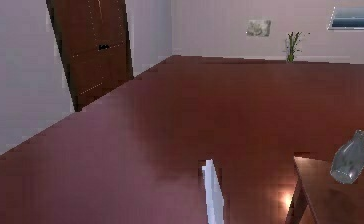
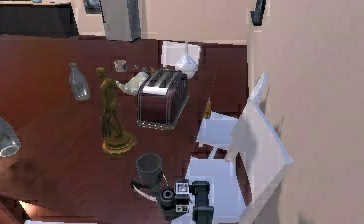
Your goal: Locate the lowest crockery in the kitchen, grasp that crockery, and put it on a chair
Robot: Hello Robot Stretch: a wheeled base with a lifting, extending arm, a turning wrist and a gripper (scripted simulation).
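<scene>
No words or numbers can be read here.
The small picture (image 1: 257, 28) on the far wall is pale blotches, with no lettering to make out. The two white squares (image 2: 180, 192) near the bottom of the arm side view bear black marks that form no letters or digits. The toaster (image 2: 162, 98) on the table has plain metal sides with no legible label.
</scene>
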